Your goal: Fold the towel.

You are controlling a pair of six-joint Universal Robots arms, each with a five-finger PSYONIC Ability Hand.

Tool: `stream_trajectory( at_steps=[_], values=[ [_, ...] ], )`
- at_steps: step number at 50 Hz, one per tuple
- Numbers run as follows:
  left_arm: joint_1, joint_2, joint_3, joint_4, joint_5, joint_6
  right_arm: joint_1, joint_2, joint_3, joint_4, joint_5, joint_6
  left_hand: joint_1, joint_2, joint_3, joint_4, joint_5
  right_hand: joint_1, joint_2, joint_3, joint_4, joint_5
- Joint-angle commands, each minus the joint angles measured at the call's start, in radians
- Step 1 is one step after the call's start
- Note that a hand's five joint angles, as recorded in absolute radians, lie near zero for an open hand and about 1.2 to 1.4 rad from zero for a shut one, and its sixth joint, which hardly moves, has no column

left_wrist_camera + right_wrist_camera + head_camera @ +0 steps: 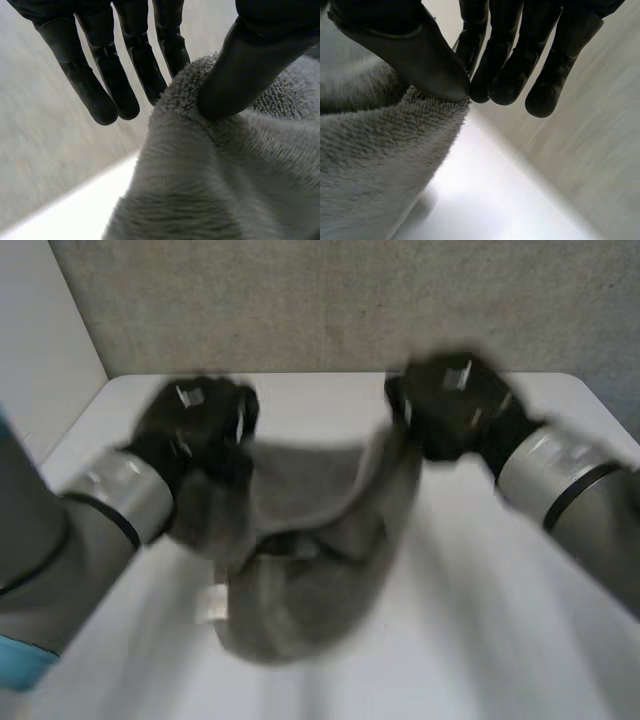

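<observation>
At the centre of the frame I hold the grey towel (310, 560) up off the white table (480, 640), left hand (200, 420) and right hand (455, 405) each pinching a corner between thumb and fingers, its lower part hanging above the table; for a square fold, I judge, both corners must travel level and together.

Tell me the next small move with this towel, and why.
Probably draw the hands apart: the left hand and right hand each pinch the towel at its upper edge, which sags between them; the lower part hangs loose above the table.
</observation>
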Motion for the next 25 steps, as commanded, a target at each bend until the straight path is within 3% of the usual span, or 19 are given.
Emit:
stream_trajectory(
  at_steps=[1, 4, 8, 9, 10, 11, 12, 13, 15, 19, 25],
  values=[
    [0.027, 0.097, 0.070, 0.093, 0.000, -0.176, -0.006, -0.128, -0.036, -0.106, -0.048, 0.208, 0.062, 0.043, 0.022, 0.040, 0.041, 0.089, 0.073, 0.067, 0.063, 0.057],
    [0.032, 0.079, 0.074, 0.073, -0.006, -0.172, 0.005, -0.035, -0.058, -0.040, -0.048, 0.202, 0.062, 0.043, 0.022, 0.040, 0.041, 0.089, 0.073, 0.067, 0.063, 0.057],
    [0.033, -0.053, 0.085, 0.005, -0.034, -0.146, 0.048, 0.181, -0.134, 0.121, -0.053, 0.107, 0.062, 0.043, 0.022, 0.040, 0.041, 0.079, 0.063, 0.056, 0.052, 0.047],
    [0.035, -0.105, 0.094, -0.019, -0.048, -0.122, 0.048, 0.182, -0.135, 0.121, -0.053, 0.106, 0.001, -0.018, -0.038, -0.021, -0.020, 0.079, 0.062, 0.056, 0.052, 0.047],
    [0.035, -0.105, 0.094, -0.020, -0.048, -0.122, 0.066, 0.259, -0.177, 0.225, -0.051, 0.046, 0.001, -0.019, -0.039, -0.022, -0.020, -0.584, -0.600, -0.606, -0.611, -0.616],
    [0.035, -0.149, 0.104, -0.039, -0.069, -0.090, 0.066, 0.260, -0.178, 0.226, -0.051, 0.045, -0.473, -0.492, -0.513, -0.495, -0.494, -0.591, -0.607, -0.613, -0.617, -0.623],
    [0.042, -0.185, 0.114, -0.055, -0.098, -0.049, 0.084, 0.328, -0.217, 0.337, -0.048, -0.028, -1.045, -1.064, -1.084, -1.067, -1.066, -1.132, -1.149, -1.155, -1.159, -1.164],
    [0.042, -0.185, 0.114, -0.055, -0.098, -0.048, 0.088, 0.370, -0.237, 0.423, -0.060, -0.085, -1.050, -1.070, -1.090, -1.073, -1.071, -1.132, -1.149, -1.155, -1.159, -1.164],
    [0.058, -0.209, 0.122, -0.067, -0.137, -0.008, 0.092, 0.372, -0.246, 0.440, -0.065, -0.108, -1.144, -1.164, -1.184, -1.167, -1.165, -1.132, -1.149, -1.155, -1.159, -1.164],
    [0.105, -0.216, 0.107, -0.072, -0.224, 0.059, 0.074, 0.353, -0.239, 0.394, -0.074, -0.087, -1.147, -1.167, -1.187, -1.169, -1.168, -1.132, -1.149, -1.155, -1.159, -1.164],
    [0.105, -0.173, 0.093, -0.072, -0.210, 0.061, -0.027, 0.208, -0.210, 0.316, -0.073, 0.022, -1.141, -1.161, -1.181, -1.164, -1.162, -1.132, -1.149, -1.155, -1.159, -1.164]
  ],
)
